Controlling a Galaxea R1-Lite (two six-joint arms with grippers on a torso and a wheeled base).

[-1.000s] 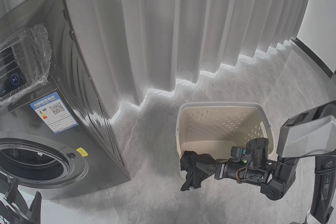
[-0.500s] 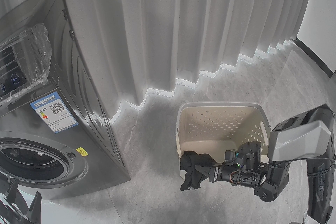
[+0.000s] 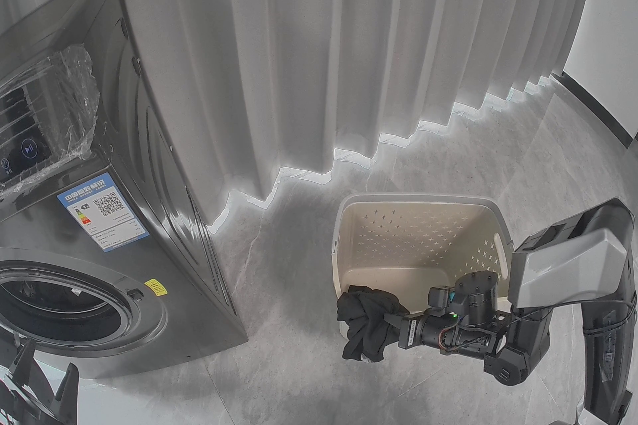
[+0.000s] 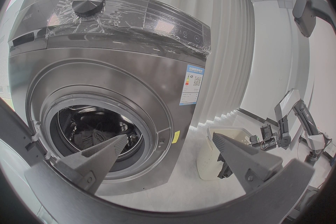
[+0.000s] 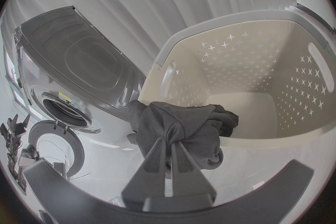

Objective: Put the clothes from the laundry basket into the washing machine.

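Observation:
A cream laundry basket stands on the floor, right of the grey washing machine. My right gripper is shut on a dark garment, which hangs bunched over the basket's near left corner. In the right wrist view the fingers pinch a fold of the garment in front of the basket's rim. My left gripper is open and holds nothing, in front of the machine's open drum. Dark clothes lie inside the drum. The left gripper sits low, by the drum opening.
The machine's round door hangs open toward the floor. White curtains run behind the machine and basket. Bare grey floor lies between them. No other clothes lie on the visible part of the basket's bottom.
My right arm has shifted a little to the left and its gripper, open before, has closed on the garment over the basket's corner. The left gripper has stayed put.

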